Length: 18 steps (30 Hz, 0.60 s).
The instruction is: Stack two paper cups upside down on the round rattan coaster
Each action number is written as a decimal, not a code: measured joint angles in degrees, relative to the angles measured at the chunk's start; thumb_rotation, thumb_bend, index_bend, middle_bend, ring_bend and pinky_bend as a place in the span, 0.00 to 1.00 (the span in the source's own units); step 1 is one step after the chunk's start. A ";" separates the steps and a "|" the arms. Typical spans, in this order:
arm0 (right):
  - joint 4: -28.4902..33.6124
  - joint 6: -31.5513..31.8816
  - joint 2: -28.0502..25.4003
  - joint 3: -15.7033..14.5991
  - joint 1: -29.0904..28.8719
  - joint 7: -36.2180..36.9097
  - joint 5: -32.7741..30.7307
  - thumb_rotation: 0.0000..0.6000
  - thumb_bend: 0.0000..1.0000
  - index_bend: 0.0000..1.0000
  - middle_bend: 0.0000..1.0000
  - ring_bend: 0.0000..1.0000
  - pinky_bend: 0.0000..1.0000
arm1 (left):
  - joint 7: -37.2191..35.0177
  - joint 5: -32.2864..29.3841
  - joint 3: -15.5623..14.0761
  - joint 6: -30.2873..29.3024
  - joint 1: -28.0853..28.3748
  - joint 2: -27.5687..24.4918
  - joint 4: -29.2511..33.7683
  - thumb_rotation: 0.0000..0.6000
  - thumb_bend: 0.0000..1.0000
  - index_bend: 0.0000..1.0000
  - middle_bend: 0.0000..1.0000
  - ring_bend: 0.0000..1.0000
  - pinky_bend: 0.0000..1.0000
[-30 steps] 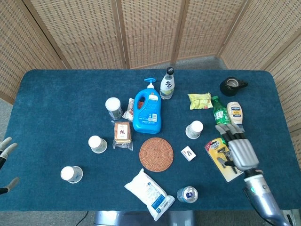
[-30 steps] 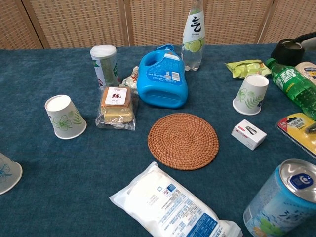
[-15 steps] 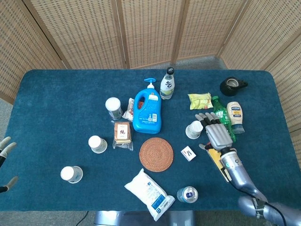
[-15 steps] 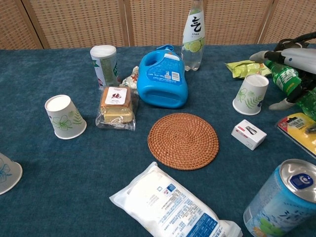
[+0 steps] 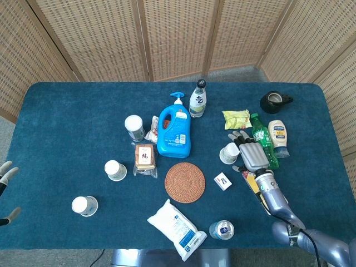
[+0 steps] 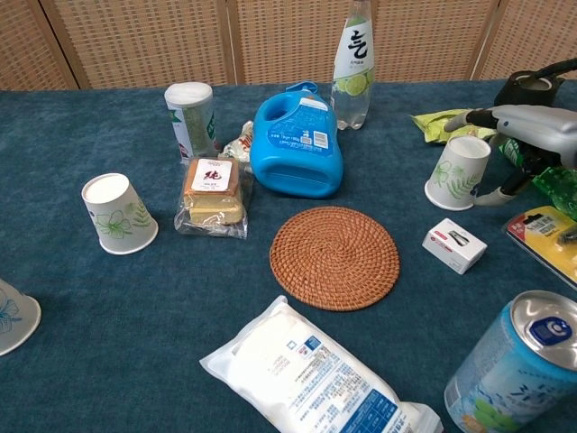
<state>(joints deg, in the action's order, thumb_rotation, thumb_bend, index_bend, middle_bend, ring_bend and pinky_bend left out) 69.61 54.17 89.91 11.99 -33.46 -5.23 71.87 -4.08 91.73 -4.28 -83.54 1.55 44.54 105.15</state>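
Chest view: right hand (image 6: 527,135) spread just beside paper cup (image 6: 458,172).

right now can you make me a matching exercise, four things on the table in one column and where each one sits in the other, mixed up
Things:
1. round rattan coaster
2. paper cup with leaf print
3. drink can
4. black pot with a handle

Places:
A. far right corner of the table
B. near edge, beside the white pouch
C. just in front of the blue detergent bottle
D. next to the right hand, whose fingers reach toward it

Pairs: 1-C, 2-D, 3-B, 4-A
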 measured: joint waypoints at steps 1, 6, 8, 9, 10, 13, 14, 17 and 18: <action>-0.60 0.19 0.39 -0.20 -0.03 0.50 0.34 1.00 0.22 0.19 0.15 0.00 0.25 | 0.04 -0.06 0.02 0.09 0.04 0.03 -0.01 1.00 0.32 0.00 0.00 0.00 0.00; -3.96 1.63 2.49 -1.10 -0.05 3.01 2.07 1.00 0.24 0.30 0.19 0.00 0.25 | 0.12 -0.30 0.09 0.19 0.07 0.12 -0.06 1.00 0.32 0.00 0.00 0.00 0.00; -5.29 2.30 3.21 -1.35 -0.02 3.69 2.63 1.00 0.26 0.33 0.20 0.00 0.25 | 0.07 -0.37 0.12 0.15 0.05 0.11 -0.07 1.00 0.32 0.00 0.00 0.00 0.00; -5.85 2.52 3.50 -1.45 -0.01 3.88 2.81 1.00 0.26 0.33 0.20 0.00 0.25 | 0.07 -0.42 0.14 0.15 0.04 0.12 -0.10 1.00 0.32 0.00 0.00 0.00 0.00; -6.38 2.67 3.75 -1.56 0.00 4.06 2.95 1.00 0.27 0.34 0.21 0.00 0.25 | 0.05 -0.46 0.15 0.16 0.04 0.12 -0.11 1.00 0.31 0.00 0.00 0.00 0.00; -7.45 2.99 4.27 -1.90 0.07 4.56 3.24 1.00 0.27 0.34 0.21 0.00 0.25 | 0.05 -0.47 0.13 0.28 0.07 0.13 -0.12 1.00 0.32 0.00 0.00 0.00 0.00; -7.51 3.12 4.27 -1.99 0.10 4.73 3.37 1.00 0.27 0.34 0.21 0.00 0.25 | 0.09 -0.47 0.12 0.32 0.08 0.15 -0.11 1.00 0.32 0.00 0.00 0.00 0.00; -7.21 3.49 3.98 -2.08 0.15 4.85 3.66 1.00 0.27 0.34 0.21 0.00 0.25 | 0.14 -0.46 0.10 0.39 0.09 0.18 -0.07 1.00 0.32 0.00 0.00 0.00 0.00; -6.99 3.61 3.84 -2.08 0.15 4.87 3.75 1.00 0.27 0.34 0.21 0.00 0.25 | 0.19 -0.46 0.09 0.44 0.10 0.20 -0.03 1.00 0.32 0.00 0.00 0.00 0.00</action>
<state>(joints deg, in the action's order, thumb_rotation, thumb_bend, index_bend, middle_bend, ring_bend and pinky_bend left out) 62.62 57.78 93.75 9.91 -33.30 -0.35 75.62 -3.90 91.27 -4.19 -83.10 1.66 44.74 105.12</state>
